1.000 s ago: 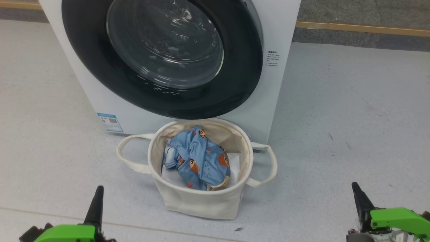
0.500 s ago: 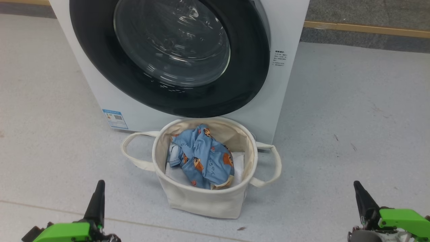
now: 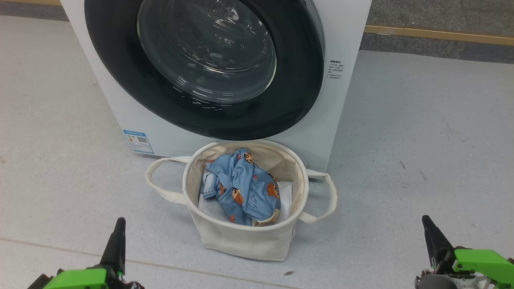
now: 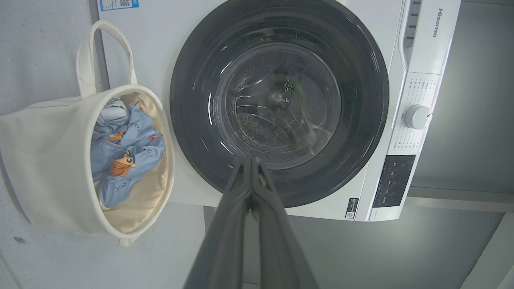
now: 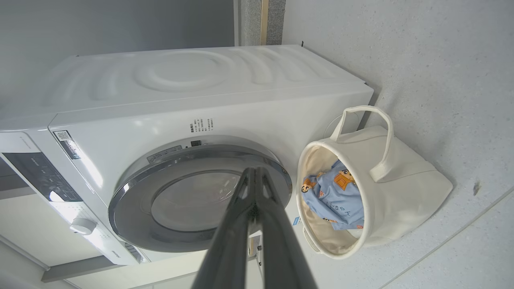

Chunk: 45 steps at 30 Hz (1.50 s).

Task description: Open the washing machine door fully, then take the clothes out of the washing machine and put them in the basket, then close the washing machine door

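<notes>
The washer [image 3: 345,100] is a white, boxy front-loader with smooth, shiny panels. Its door [image 3: 207,52] is round, with a wide glossy black rim around a bulging clear glass centre, and it lies flush against the front, shut. A small blue sticker [image 3: 138,141] sits low on the front, and a round white dial [image 4: 417,116] is on the control strip.

Just in front of the washer stands the basket [image 3: 241,241], a soft cream canvas tub, round, its wall slightly slumped. The clothes [image 3: 243,192] lie crumpled inside it: thin light blue fabric printed with orange-brown cartoon figures and dark handwriting. They rest on a plain white folded sheet [image 3: 286,192].

The floor [image 3: 421,140] is pale grey, speckled and matt, with a few dark specks (one near the basket's foot). A yellowish strip [image 3: 437,34] runs along the far edge beside a darker grey band.

Count: one washer, one door, one dial, one basket with two looped handles, one garment, one sheet, two grippers. The left gripper [image 4: 249,160] has its long dark fingers pressed together, holding nothing, low at the left and well apart from the basket. The right gripper [image 5: 255,170] is likewise closed and empty, low at the right.
</notes>
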Motion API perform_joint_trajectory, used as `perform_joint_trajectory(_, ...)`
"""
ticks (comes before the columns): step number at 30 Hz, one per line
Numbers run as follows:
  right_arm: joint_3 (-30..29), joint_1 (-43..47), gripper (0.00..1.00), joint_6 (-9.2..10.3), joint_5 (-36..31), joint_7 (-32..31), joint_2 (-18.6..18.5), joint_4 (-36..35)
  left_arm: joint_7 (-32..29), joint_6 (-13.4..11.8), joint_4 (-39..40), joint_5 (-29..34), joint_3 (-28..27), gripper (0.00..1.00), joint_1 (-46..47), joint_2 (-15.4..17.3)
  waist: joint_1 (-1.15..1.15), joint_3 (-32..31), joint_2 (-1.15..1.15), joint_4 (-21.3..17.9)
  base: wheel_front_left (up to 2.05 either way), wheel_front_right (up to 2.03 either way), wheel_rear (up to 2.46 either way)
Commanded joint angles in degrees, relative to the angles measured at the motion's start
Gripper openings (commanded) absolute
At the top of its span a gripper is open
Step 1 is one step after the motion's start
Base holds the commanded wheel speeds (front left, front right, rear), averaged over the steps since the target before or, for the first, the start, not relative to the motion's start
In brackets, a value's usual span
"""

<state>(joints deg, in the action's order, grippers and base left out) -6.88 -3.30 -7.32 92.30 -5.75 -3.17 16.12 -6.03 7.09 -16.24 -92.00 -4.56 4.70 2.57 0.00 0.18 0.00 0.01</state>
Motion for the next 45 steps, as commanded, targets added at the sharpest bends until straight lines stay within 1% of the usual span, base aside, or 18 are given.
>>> perform_joint_trajectory(1,0.9,-2.8,0.00,-0.17,0.3,-0.3,-0.1,-2.1,-0.5,0.4,2.2,-0.2,-2.0,0.00,1.5,0.3,0.00,0.0,0.00,0.0,0.00,0.00,0.00)
perform_joint_trajectory(45,0.6,-2.9,0.00,-0.17,0.1,-0.5,0.1,-2.1,-0.5,0.4,2.2,-0.2,-2.0,0.00,1.5,0.3,0.00,0.0,0.00,0.0,0.00,0.00,0.00)
